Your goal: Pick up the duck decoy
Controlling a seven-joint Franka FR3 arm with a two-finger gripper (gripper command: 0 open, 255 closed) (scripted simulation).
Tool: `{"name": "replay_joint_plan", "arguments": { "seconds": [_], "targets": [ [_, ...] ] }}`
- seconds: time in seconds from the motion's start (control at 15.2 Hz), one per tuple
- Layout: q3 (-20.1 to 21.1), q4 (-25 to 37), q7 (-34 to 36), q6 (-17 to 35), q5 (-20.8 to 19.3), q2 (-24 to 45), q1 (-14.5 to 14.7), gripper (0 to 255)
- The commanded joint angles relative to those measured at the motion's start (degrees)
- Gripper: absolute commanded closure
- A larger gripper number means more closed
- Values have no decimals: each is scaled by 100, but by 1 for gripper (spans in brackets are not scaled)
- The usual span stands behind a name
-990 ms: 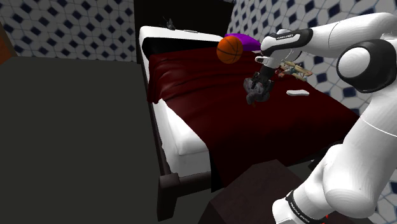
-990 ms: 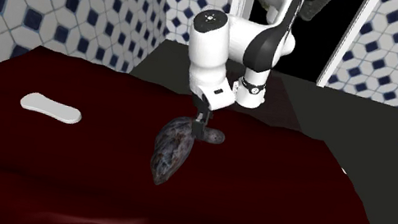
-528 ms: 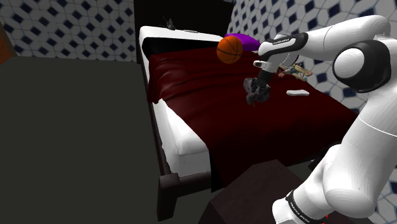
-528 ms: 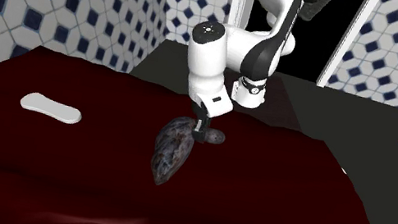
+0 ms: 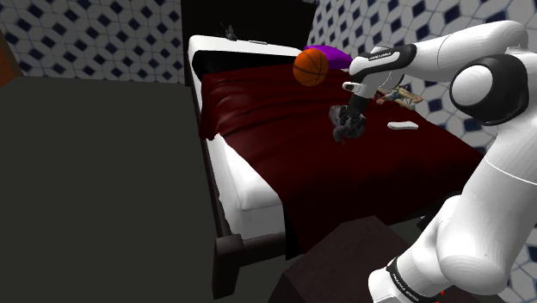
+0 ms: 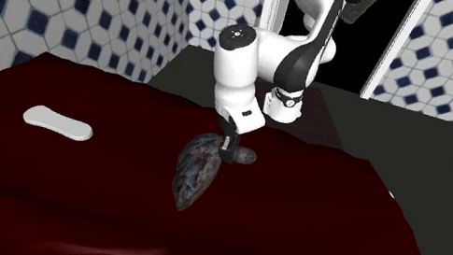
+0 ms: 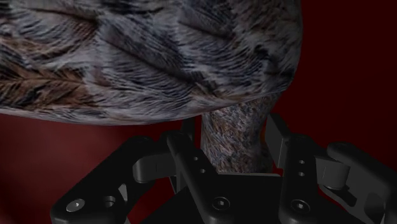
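Pincer (image 7: 230, 143) is clamped on the neck of the duck decoy (image 6: 196, 172). Decoy is seen mid-bed over the dark red bed (image 6: 322, 223) cover; contact cannot be told.

Readable text: none that I can make out.
My wrist link (image 5: 384, 54): a thin line of pale lettering on the dark band, seen in the shoulder view; too small to read.
My base collar (image 5: 404, 287): another short pale line of lettering on the dark ring near the stand, at the shoulder view's lower right; also too small to read.
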Motion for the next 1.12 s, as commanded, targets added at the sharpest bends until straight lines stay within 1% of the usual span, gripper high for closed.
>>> {"name": "replay_joint_plan", "arguments": {
  "seconds": [0.0, 0.92, 1.06],
  "targets": [
    [-13, 52, 25, -67, -32, -25, 1, 255],
    [-72, 845, 274, -1053, -318, -338, 56, 255],
    [-73, 855, 276, -1064, -320, -340, 56, 255]
  ]
}}
